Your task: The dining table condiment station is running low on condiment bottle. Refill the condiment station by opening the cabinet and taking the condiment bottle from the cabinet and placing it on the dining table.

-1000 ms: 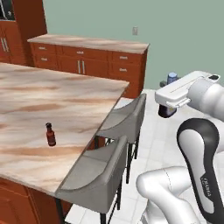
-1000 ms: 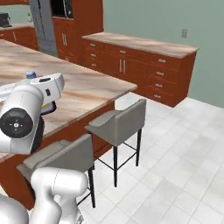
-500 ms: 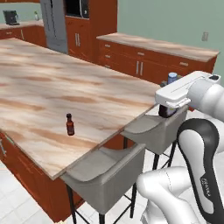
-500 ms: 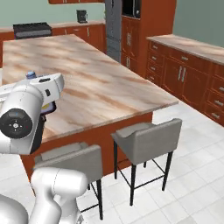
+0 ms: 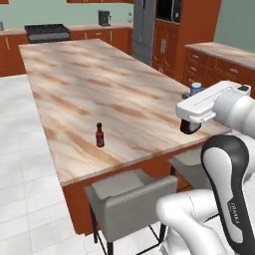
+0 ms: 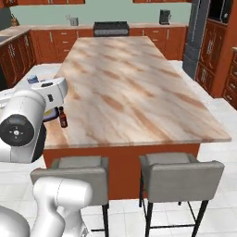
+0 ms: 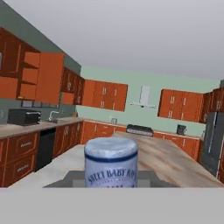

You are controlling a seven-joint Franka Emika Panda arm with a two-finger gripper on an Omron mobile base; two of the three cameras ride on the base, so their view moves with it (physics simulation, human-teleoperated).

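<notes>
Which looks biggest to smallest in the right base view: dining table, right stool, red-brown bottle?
1. dining table
2. right stool, though nearness to the camera inflates it
3. red-brown bottle

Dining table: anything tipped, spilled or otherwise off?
Nothing stands out. The dining table top looks clean, and the dark red-brown bottle stands upright near its front edge. The gripper is shut on the condiment bottle, upright, no spill.

A dark red-brown bottle (image 5: 100, 135) with a black cap stands upright on the marble, well apart from the fingers toward the tabletop's near edge. Two grey stools (image 6: 181, 171) sit tucked below that edge. A black stove (image 6: 110, 28) and a coffee machine (image 6: 164, 17) stand far beyond the fingers, against the back wall
</notes>
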